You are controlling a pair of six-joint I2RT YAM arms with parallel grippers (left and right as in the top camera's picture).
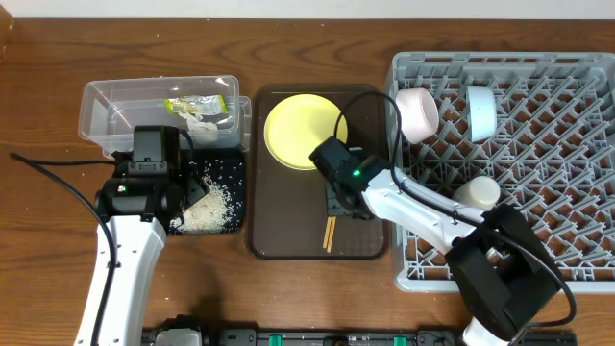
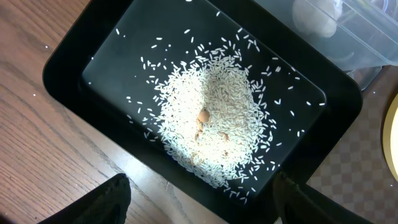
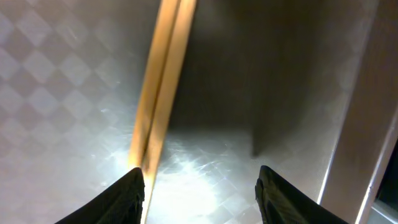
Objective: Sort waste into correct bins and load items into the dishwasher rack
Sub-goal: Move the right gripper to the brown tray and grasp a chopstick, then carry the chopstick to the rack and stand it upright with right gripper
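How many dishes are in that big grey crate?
3: a white bowl and a light-blue bowl at the rack's far edge, a pale cup mid-rack. The arm may hide others.

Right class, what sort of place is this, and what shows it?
Probably a robot test bench staged as a dish-clearing station: robot arms over a wooden table, a grey dishwasher rack holding bowls, and a black tray of rice.
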